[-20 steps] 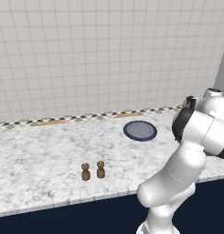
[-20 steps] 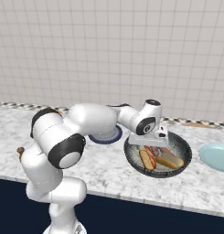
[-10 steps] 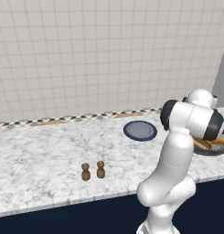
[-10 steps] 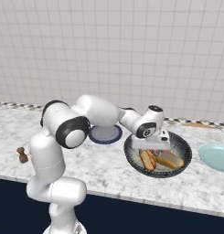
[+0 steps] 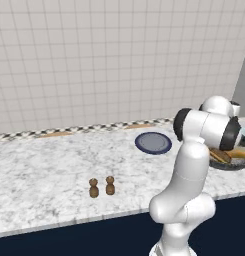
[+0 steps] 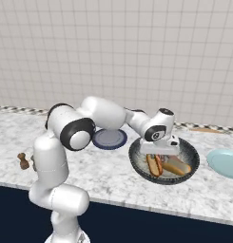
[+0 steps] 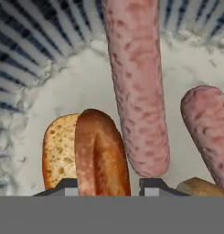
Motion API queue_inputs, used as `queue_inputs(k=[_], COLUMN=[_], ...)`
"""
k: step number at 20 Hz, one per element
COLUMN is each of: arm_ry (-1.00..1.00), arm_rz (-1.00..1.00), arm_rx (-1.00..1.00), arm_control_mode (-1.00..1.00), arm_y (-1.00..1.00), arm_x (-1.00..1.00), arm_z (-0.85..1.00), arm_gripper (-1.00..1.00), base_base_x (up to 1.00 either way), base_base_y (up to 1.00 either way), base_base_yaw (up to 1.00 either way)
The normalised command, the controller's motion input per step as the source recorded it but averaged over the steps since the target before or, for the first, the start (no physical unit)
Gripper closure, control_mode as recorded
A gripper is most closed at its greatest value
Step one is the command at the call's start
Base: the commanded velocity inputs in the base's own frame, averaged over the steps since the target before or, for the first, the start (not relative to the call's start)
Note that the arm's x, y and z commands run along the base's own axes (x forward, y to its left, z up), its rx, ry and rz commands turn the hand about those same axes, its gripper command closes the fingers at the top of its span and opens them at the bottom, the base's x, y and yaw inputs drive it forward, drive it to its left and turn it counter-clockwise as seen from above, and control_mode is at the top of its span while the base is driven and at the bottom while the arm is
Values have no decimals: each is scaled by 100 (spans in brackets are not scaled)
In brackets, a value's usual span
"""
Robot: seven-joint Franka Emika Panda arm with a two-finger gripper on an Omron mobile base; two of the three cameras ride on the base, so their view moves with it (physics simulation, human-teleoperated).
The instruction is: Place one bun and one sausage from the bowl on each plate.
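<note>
Over the large round dark grey ribbed bowl point(image 6: 164, 159), which sits on the white marbled bench point(image 6: 108, 173) just right of the dark navy plate point(image 6: 109, 139), the arm has swung round and dropped its pincer point(image 6: 159, 150) from above the rim a second ago to low inside the bowl now. From the hand camera, the two dark finger tips point(image 7: 69, 186) stand apart on either side of the end of a brown-crusted bun point(image 7: 100, 157), so the pincer is spread about the bun's width and has hold of nothing yet. Just beside that bun lies a long pink sausage point(image 7: 137, 87); a second pink sausage point(image 7: 208, 130) lies further over, and the corner of another bun point(image 7: 199, 187) shows beside it.

That position suggests the first pick is about to begin, with the bun as the likely target. Both the navy plate and the pale light blue plate point(image 6: 224, 163), on the far side of the bowl, carry no food, so the task looks barely started. Two small brown wooden shakers point(image 5: 101, 187) stand well away from the bowl, clear of the work.
</note>
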Motion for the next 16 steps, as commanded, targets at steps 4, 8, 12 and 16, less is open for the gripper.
queue_inputs(k=[4, 8, 12, 16], arm_ry=[-4, -11, -6, 0], arm_rz=[-7, -16, -26, -22], arm_rx=[0, -3, -16, -13], arm_control_mode=[-100, -100, -100, -100], arm_y=[32, 76, 100, 100], arm_x=[-57, -78, -6, 13], arm_z=[80, 97, 74, 83], arm_gripper=[100, 100, 100, 100], base_base_x=[0, 0, 0, 0], base_base_y=[0, 0, 0, 0], base_base_yaw=[0, 0, 0, 0])
